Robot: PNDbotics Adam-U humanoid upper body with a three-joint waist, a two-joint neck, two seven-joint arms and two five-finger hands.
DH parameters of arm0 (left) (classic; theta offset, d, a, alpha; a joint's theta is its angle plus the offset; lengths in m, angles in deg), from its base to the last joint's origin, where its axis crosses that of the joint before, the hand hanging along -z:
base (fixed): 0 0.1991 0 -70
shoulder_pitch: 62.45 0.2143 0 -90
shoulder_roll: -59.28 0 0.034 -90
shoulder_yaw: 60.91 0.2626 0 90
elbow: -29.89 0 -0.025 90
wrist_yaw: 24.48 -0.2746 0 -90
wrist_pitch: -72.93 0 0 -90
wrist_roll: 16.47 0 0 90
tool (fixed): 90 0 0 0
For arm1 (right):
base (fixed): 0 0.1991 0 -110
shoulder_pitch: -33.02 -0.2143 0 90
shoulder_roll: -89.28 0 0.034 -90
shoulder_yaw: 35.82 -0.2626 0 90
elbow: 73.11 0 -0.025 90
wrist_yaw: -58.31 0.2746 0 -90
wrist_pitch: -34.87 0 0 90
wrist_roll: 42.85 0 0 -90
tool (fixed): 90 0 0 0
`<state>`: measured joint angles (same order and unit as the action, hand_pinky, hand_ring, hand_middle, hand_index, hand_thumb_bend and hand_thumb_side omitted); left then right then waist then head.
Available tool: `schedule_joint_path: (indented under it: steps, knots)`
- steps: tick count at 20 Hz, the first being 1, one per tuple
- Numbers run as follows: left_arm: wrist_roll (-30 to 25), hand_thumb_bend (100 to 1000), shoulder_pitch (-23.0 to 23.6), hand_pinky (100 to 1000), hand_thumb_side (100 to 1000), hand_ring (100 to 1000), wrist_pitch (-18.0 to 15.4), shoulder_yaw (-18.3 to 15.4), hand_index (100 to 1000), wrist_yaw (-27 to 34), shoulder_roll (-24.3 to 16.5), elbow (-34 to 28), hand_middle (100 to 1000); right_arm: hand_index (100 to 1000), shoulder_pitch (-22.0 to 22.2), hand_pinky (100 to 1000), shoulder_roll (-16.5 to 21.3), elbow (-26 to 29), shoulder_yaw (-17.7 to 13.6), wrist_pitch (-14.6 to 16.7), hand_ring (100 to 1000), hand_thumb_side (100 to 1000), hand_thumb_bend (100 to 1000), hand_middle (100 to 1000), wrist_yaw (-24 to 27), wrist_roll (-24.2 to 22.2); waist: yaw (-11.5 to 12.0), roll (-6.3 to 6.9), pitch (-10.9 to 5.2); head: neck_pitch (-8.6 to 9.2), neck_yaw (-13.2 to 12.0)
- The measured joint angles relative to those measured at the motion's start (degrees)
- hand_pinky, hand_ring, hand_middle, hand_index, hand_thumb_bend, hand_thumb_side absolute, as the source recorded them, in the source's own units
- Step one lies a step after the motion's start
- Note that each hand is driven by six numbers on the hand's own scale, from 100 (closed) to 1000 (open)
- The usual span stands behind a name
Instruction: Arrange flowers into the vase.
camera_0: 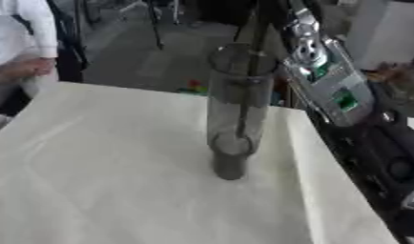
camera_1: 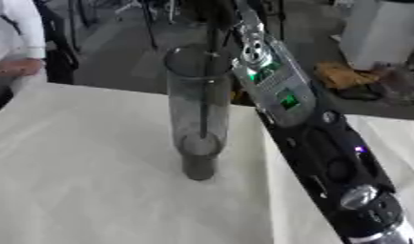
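On my left I see the pale tabletop [camera_0: 102, 171] spreading wide and bare. Toward its right side the vase [camera_1: 196, 109], a tall clear glass cylinder on a grey base, stands upright. A dark thin stem [camera_1: 208, 95] runs down inside it, reaching above the rim toward the far side. Just right of the vase my right arm [camera_1: 319, 147] slants from the near right corner up to the far middle; its hand is in sight beside the rim, but I cannot tell how the fingers stand.
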<state>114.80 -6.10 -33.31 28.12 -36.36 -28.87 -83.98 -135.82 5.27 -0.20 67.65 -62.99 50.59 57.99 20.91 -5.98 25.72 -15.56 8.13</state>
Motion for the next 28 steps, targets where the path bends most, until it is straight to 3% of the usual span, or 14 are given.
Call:
schedule_joint_path:
  steps: [1, 8, 15, 28]
  knots:
    - [0.0, 363, 0.0, 912, 1000, 1000, 0.0, 0.0, 970, 0.0, 0.0, 0.0, 883, 529, 0.1, 622, 0.0, 0.0, 0.0, -0.1, 619, 1000, 100, 574, -0.2, -0.6, -0.1, 0.02, -0.01, 0.00, 0.0]
    - [0.0, 361, 0.2, 912, 1000, 1000, 0.0, 0.0, 970, 0.0, 0.0, 0.0, 883, 640, 0.6, 684, 0.1, 0.0, 0.2, -0.3, 673, 1000, 100, 629, -1.3, -4.9, -0.2, 0.33, -0.37, 0.00, -0.1]
    - [0.0, 361, 0.3, 913, 1000, 1000, 0.0, 0.0, 970, 0.0, 0.0, 0.0, 881, 831, 1.0, 792, 0.6, 0.0, 0.5, 0.8, 777, 1000, 100, 738, -3.9, -9.3, -0.6, 0.61, -0.38, 0.00, -0.4]
    - [0.0, 358, 0.4, 914, 1000, 1000, 0.0, 0.0, 970, 0.0, 0.0, 0.0, 881, 905, 1.2, 861, 1.6, -0.2, 0.7, 1.2, 873, 1000, 152, 827, -10.3, -18.3, -1.4, 0.68, -1.01, -0.15, -0.8]
